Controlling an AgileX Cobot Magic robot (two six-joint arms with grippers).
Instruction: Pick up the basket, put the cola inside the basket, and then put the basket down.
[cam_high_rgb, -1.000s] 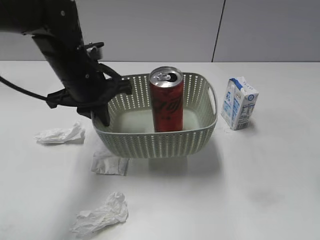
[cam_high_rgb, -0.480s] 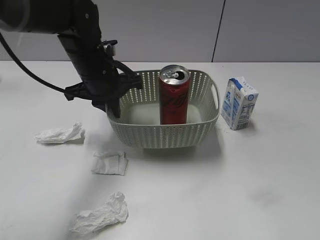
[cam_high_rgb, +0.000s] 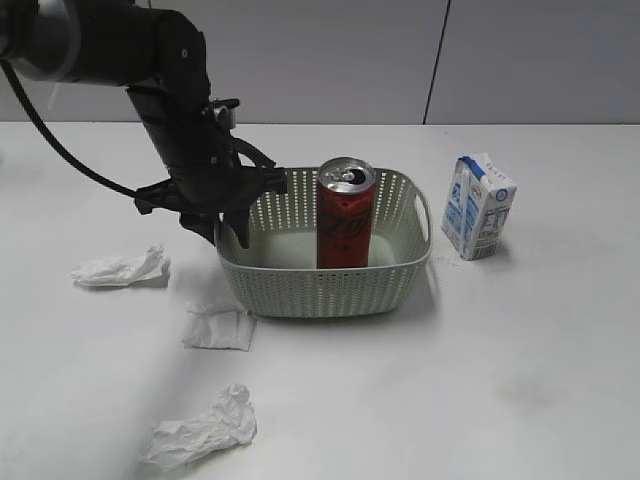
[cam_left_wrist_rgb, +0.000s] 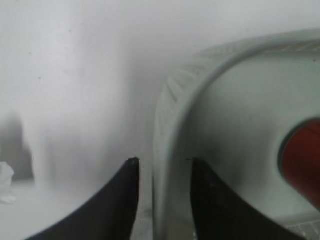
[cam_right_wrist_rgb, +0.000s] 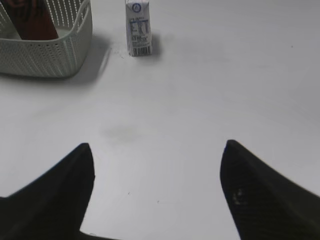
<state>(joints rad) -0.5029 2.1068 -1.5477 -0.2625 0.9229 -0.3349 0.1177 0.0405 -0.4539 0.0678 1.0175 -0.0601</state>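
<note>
Judging by the contact shadow, I take the basket (cam_high_rgb: 325, 270) as down mid-table, toward the far edge, with the cola (cam_high_rgb: 344, 213) upright inside; only letting go is left. My left gripper (cam_left_wrist_rgb: 161, 170) straddles the basket's left wall, arm angled down from the far-left corner. My right gripper (cam_right_wrist_rgb: 157, 172) hangs spread wide, empty, over the near-right area.

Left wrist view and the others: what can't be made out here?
- Left wrist view: heavily blurred; the cola is cut by the right edge, and the left gripper straddles the basket wall.
- Exterior view: basket wall hides the cola's base; the right gripper is out of frame.
- Milk carton: print too small.
</note>
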